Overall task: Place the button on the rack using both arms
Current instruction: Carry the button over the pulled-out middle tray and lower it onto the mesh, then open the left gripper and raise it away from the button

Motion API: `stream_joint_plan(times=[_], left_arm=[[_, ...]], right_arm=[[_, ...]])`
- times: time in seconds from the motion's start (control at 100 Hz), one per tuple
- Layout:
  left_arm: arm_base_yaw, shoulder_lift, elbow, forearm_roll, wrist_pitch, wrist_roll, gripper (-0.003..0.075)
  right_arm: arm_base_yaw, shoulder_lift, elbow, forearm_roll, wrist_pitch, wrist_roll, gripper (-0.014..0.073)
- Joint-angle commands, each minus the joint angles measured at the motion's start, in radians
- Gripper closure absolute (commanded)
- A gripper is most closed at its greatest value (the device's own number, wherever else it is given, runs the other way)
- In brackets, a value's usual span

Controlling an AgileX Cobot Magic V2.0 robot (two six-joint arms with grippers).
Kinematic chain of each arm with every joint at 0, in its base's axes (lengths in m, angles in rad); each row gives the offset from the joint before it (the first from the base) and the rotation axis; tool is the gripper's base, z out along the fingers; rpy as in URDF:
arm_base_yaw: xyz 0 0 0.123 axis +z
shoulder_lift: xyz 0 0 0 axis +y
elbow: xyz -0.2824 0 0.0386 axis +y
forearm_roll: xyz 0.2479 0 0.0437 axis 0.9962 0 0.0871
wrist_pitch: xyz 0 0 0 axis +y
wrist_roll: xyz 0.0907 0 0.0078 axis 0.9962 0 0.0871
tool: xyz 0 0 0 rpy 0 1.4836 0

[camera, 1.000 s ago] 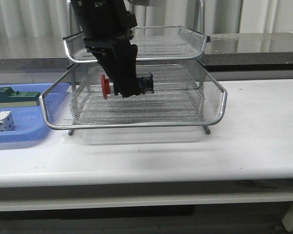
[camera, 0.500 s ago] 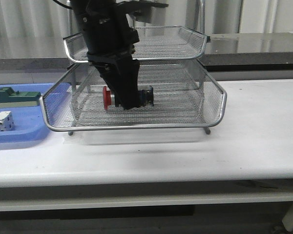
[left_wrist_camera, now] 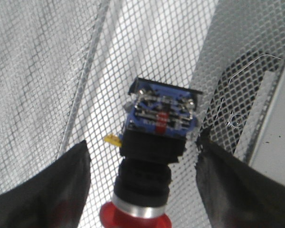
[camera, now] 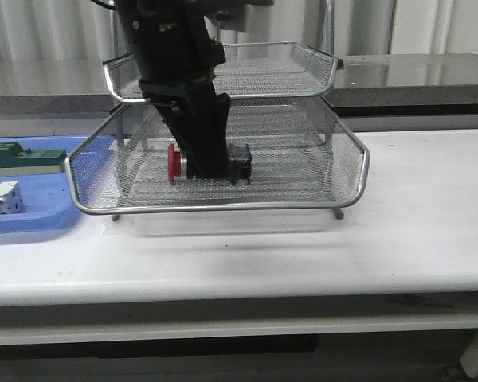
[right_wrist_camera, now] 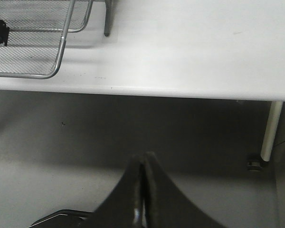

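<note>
The button (camera: pixel 175 162) lies on its side on the mesh floor of the rack's (camera: pixel 223 205) lower tray, red cap to the left, blue block (camera: pixel 240 164) to the right. My left gripper (camera: pixel 208 165) reaches down into that tray and straddles the button. In the left wrist view the button (left_wrist_camera: pixel 154 156) rests on the mesh (left_wrist_camera: pixel 147 42) between the two fingers (left_wrist_camera: pixel 61 185), with a gap on each side; the left gripper (left_wrist_camera: pixel 142 145) is open. My right gripper (right_wrist_camera: pixel 143 160) is shut on nothing, higher than the table top; a corner of the rack (right_wrist_camera: pixel 38 47) shows in its wrist view.
A flat blue tray (camera: pixel 32 216) sits left of the rack with a green block (camera: pixel 20 155) and a white block (camera: pixel 1 199) on it. The rack's upper tray (camera: pixel 303 76) is behind the left arm. A table leg (right_wrist_camera: pixel 270 128) shows in the right wrist view.
The left arm has come down inside the lower tray, bringing the button from a little above the mesh onto it.
</note>
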Motion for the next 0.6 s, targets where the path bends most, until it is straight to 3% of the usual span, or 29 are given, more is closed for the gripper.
stream_joint_plan(times=[0.0,0.28,0.59], left_arm=[[-0.005,-0.084,-0.033,-0.018,0.001,-0.029,0.0255],[-0.005,-0.177,-0.033,-0.002,0.085,-0.055,0.0259],[0.046,-0.315,-0.033,0.152,0.105,-0.206,0.0265]], right_arm=[[-0.008,0.002,-0.025,-0.007,-0.055,-0.006,0.0664],[-0.008,0.002,-0.025,-0.007,-0.055,-0.006,0.0664],[-0.008,0.002,-0.025,-0.007,-0.055,-0.006,0.0664]])
